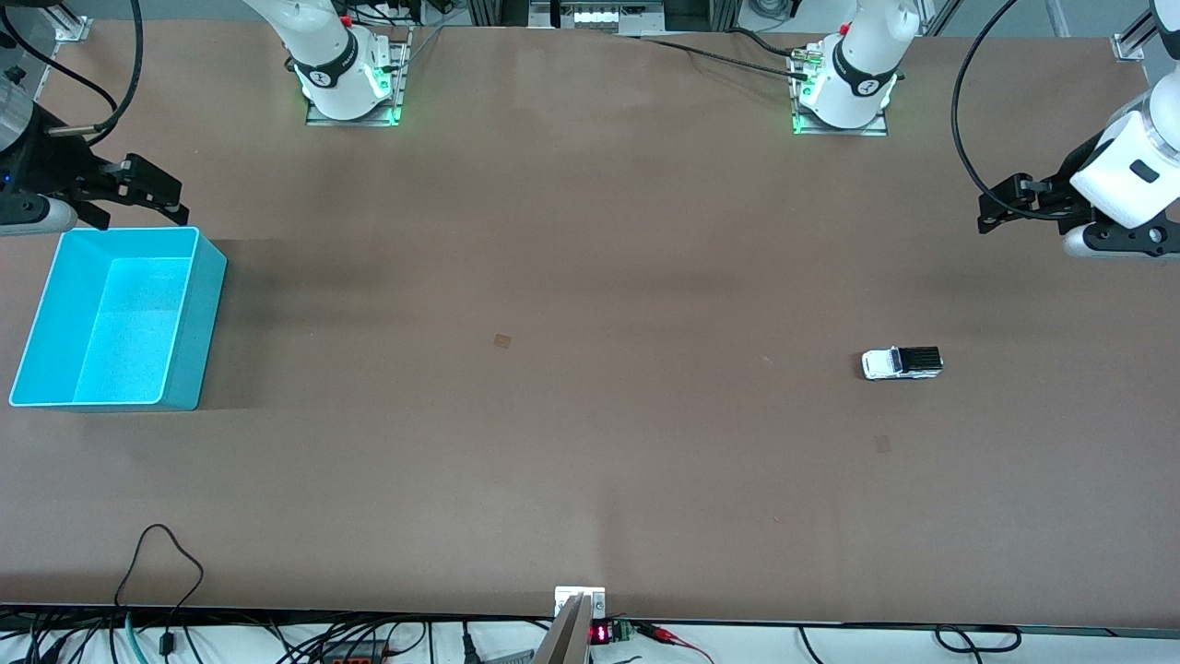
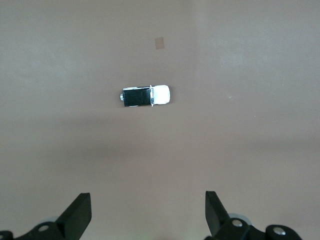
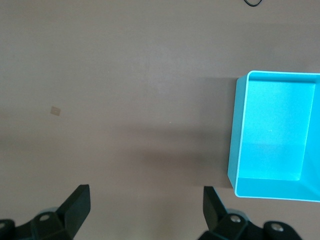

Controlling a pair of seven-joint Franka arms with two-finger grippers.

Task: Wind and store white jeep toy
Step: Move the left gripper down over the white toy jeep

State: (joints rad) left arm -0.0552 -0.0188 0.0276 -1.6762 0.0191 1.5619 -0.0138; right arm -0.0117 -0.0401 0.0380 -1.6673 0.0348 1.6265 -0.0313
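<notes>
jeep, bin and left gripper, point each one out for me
jeep (image 1: 902, 362), front view, on the seam between its white cab and black ribbed roof
bin (image 1: 197, 318), front view, on its outer side wall
left gripper (image 2: 148, 212), left wrist view, midway between its open fingertips

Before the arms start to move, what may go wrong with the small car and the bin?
1. The white jeep toy is small and on wheels, so the open left gripper, up in the air at its own end of the table, might nudge it into rolling.
2. The cyan bin sits at the right arm's end, off to one side of the open right gripper, so carrying or handing over the toy may drop it.
</notes>
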